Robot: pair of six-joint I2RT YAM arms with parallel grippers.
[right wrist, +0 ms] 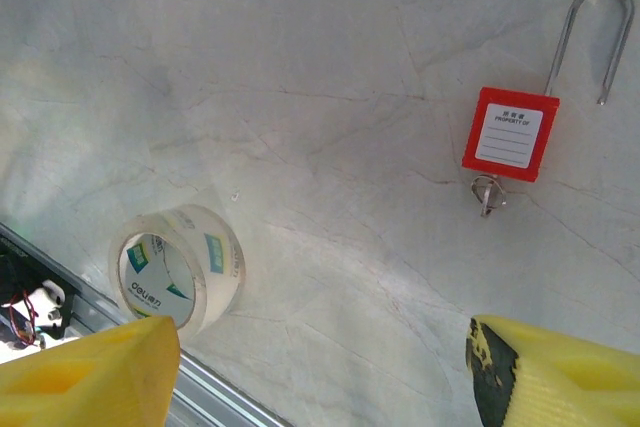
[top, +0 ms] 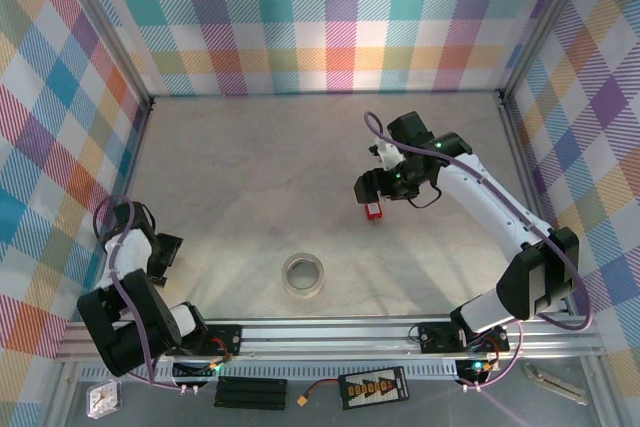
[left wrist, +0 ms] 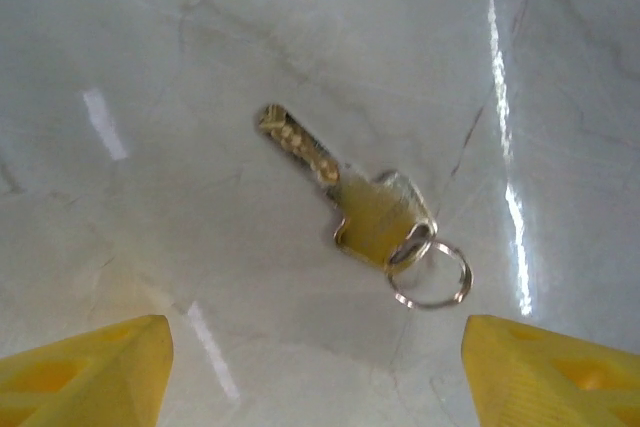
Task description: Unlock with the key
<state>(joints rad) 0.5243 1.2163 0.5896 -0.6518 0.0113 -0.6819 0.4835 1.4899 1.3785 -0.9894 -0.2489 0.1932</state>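
Two pincers: left gripper (left wrist: 315, 342) and right gripper (right wrist: 320, 347), both spread wide, gripping nothing.
Key (left wrist: 345, 197): flat on the table (left wrist: 150, 47), centre of the left wrist view, ring (left wrist: 432, 273) at its lower right, clear of both fingers.
Padlock (right wrist: 509, 134): upper right of the right wrist view, red body flat, one leg of the shackle (right wrist: 562, 47) free of it.
Metal bit at padlock's lower edge: a small key with its ring.
Done: nothing yet, despite the freed shackle.
Left: grasping the key on the table, then the padlock.
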